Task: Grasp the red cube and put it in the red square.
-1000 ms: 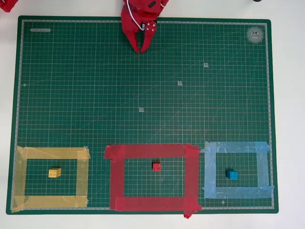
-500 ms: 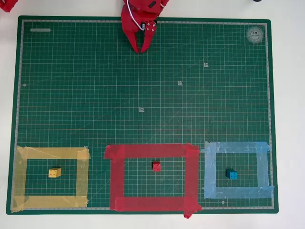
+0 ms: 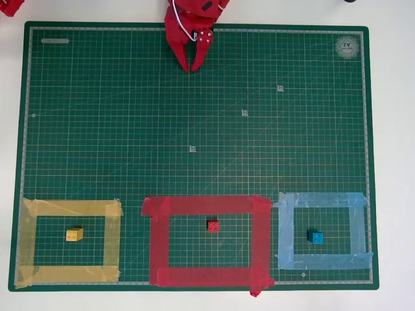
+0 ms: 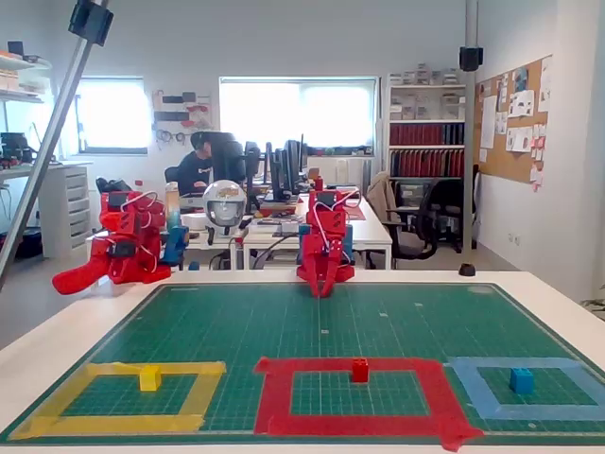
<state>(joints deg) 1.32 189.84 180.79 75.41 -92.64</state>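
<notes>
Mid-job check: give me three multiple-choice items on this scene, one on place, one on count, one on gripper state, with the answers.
1. Where does the small red plastic studded cube lie?
A. Inside the red tape square
B. Inside the yellow tape frame
C. Between the gripper's fingers

2. How many tape frames are on the green cutting mat?
A. Two
B. Three
C. Four

3. How is the red two-finger gripper?
A. Shut on the red cube
B. Shut, holding nothing
C. Wide open over the light-blue tape frame

Answers:
1 A: the overhead view shows it on the mat inside the red strips.
2 B: yellow, red and light-blue.
3 B: its fingertips meet at the mat's far edge, nothing between them.
</notes>
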